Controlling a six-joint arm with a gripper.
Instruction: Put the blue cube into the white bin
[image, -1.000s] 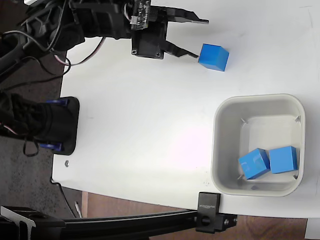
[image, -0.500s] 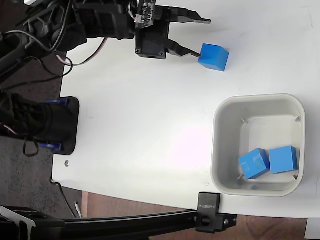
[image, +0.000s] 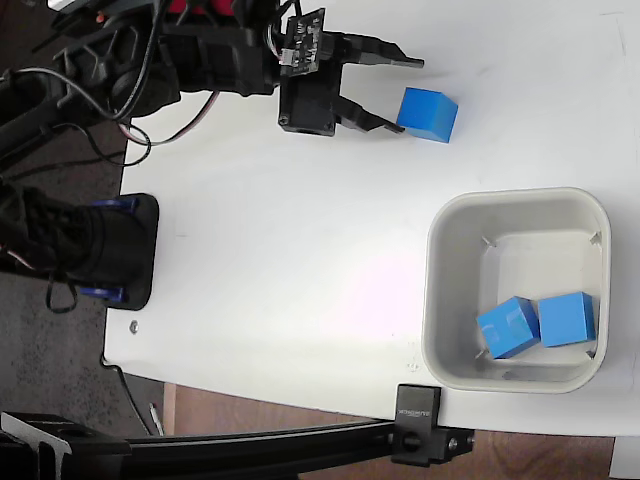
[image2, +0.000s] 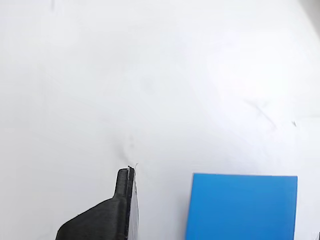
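One finger (image2: 107, 212) of my end effector shows at the bottom of the wrist view, dark and narrow, with the cube (image2: 241, 206) just to its right across a thin strip of white bench (image2: 150, 75). They look apart, not touching. Nothing else sits in that view; the bench runs bare up to the top of the frame.

From the fixed view, my end effector (image: 403, 95) is in the upper middle of the frame, fingers spread wide and holding nothing. The upper finger reaches out above the cube's (image: 428, 114) top edge, the lower one ends just at its left face. Over the last second I have shifted right and turned a little: the lower fingertip, which pressed against the cube's left corner, now sits slightly lower and looks just clear of it. The cube has not moved on the bench (image: 300, 250). So I judge I am lining up to straddle it, and the grasp is not yet made.

Farther down, at the lower right of the frame, the bin (image: 440, 300) stands well apart from the cube, with two other blue cubes (image: 537, 324) already lying side by side in its bottom. One carry is left once I close.
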